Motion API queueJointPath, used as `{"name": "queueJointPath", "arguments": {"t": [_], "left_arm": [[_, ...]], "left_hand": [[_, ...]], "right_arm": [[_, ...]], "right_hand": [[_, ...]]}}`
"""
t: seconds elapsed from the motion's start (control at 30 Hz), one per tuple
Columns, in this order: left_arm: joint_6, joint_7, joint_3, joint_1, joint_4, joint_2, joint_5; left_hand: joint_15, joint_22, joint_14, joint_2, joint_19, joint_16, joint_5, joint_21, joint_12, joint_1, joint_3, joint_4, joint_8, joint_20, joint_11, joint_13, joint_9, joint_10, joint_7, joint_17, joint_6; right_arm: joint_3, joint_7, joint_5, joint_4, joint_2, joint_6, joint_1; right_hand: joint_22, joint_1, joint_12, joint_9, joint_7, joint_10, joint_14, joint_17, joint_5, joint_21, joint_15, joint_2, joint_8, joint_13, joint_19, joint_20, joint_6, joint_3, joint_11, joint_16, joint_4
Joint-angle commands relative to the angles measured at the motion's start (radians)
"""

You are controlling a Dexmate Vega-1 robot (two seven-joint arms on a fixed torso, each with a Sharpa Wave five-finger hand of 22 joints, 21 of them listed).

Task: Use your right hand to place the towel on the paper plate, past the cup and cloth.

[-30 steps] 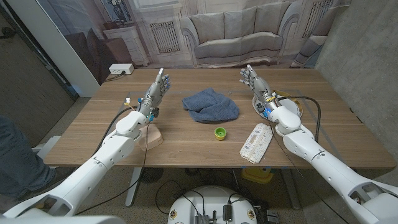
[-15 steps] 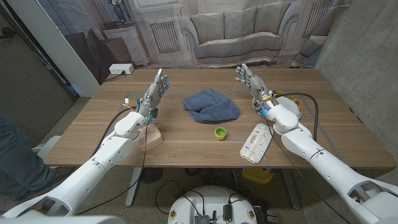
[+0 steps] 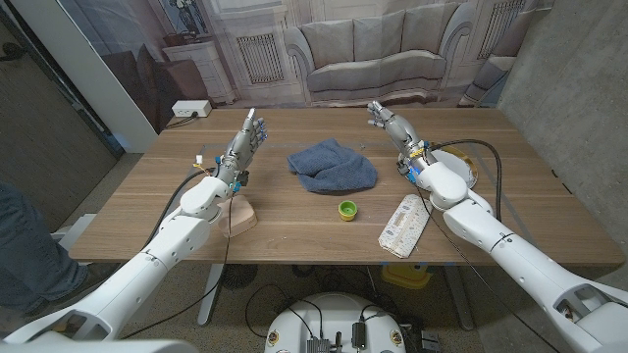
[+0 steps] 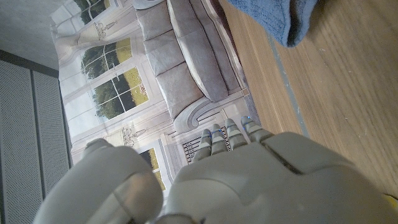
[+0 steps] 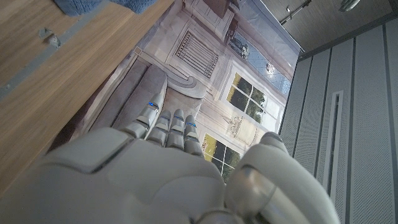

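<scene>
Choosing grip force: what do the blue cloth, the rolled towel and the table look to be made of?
Blue cloth: soft, matte fabric, lying in slack rumpled folds. Towel: whitish with a faint pattern, probably thin woven cloth or paper; too small to tell. Table: brown wood with visible grain, smooth low-sheen finish, possibly veneer.

Right hand (image 5: 155, 168) (empty) over table (image 5: 43, 106)

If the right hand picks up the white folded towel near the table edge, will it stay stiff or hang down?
The towel is probably soft: it lies as a folded strip, flat on the table, so its ends would likely droop. It looks light. It seems unlikely to roll or slip much. The right hand is open above the table.
</scene>
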Motion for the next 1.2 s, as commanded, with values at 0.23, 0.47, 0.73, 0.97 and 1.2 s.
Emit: {"name": "queueJointPath", "arguments": {"t": [0.23, 0.47, 0.73, 0.97, 1.2], "left_arm": [[0.009, 0.01, 0.002, 0.008, -0.013, 0.004, 0.007], [0.02, 0.017, 0.0, 0.014, -0.028, 0.014, 0.009], [0.008, 0.018, -0.005, 0.016, -0.028, 0.014, 0.011], [-0.001, 0.015, -0.004, 0.012, -0.021, 0.009, 0.012], [-0.003, 0.016, -0.001, 0.01, -0.018, 0.004, 0.015]], "left_hand": [[-0.002, 0.005, 0.004, 0.008, 0.013, 0.005, 0.009, 0.008, 0.007, 0.007, -0.006, -0.003, 0.009, -0.05, 0.0, 0.003, 0.004, 0.004, -0.001, 0.003, 0.017], [-0.004, 0.005, 0.005, 0.01, 0.017, 0.005, 0.009, 0.009, 0.007, 0.009, -0.007, -0.003, 0.01, -0.058, -0.004, 0.003, 0.004, 0.007, 0.0, 0.003, 0.022], [-0.005, 0.005, 0.006, 0.011, 0.014, 0.005, 0.009, 0.007, 0.008, 0.011, -0.008, -0.004, 0.01, -0.052, -0.003, 0.003, 0.005, 0.01, -0.003, 0.003, 0.023], [-0.006, 0.005, 0.008, 0.013, 0.014, 0.005, 0.009, 0.007, 0.007, 0.013, -0.01, -0.005, 0.01, -0.052, -0.006, 0.003, 0.005, 0.01, -0.003, 0.003, 0.026], [-0.006, 0.005, 0.008, 0.013, 0.015, 0.005, 0.009, 0.006, 0.007, 0.013, -0.011, -0.005, 0.01, -0.051, -0.005, 0.003, 0.005, 0.009, -0.004, 0.003, 0.026]], "right_arm": [[-0.021, -0.054, -0.128, -0.042, -0.021, -0.015, 0.007], [-0.033, -0.069, -0.173, -0.044, -0.018, -0.014, 0.015], [-0.046, -0.123, -0.277, -0.082, -0.026, -0.045, 0.016], [-0.058, -0.173, -0.381, -0.12, -0.041, -0.081, 0.015], [-0.062, -0.191, -0.421, -0.132, -0.048, -0.089, 0.014]], "right_hand": [[0.003, 0.008, -0.001, 0.003, -0.004, 0.009, 0.003, 0.002, -0.001, -0.009, 0.003, 0.003, 0.003, 0.005, 0.011, -0.027, 0.0, 0.003, 0.0, 0.0, -0.007], [0.003, 0.01, -0.002, 0.003, -0.003, 0.008, 0.002, 0.002, -0.001, -0.014, 0.005, 0.004, 0.003, 0.005, 0.012, -0.026, 0.001, 0.003, -0.001, -0.001, -0.008], [0.003, 0.011, -0.003, 0.003, -0.006, 0.007, 0.001, 0.002, -0.002, -0.018, 0.004, 0.005, 0.003, 0.005, 0.012, -0.027, 0.0, 0.003, 0.0, -0.002, -0.01], [0.003, 0.012, -0.004, 0.004, -0.007, 0.006, 0.0, 0.002, -0.002, -0.022, 0.002, 0.006, 0.004, 0.005, 0.012, -0.025, 0.001, 0.003, -0.002, -0.002, -0.011], [0.003, 0.014, -0.004, 0.004, -0.007, 0.006, 0.001, 0.002, -0.002, -0.026, 0.001, 0.008, 0.004, 0.005, 0.012, -0.024, 0.004, 0.003, -0.004, -0.002, -0.012]]}}
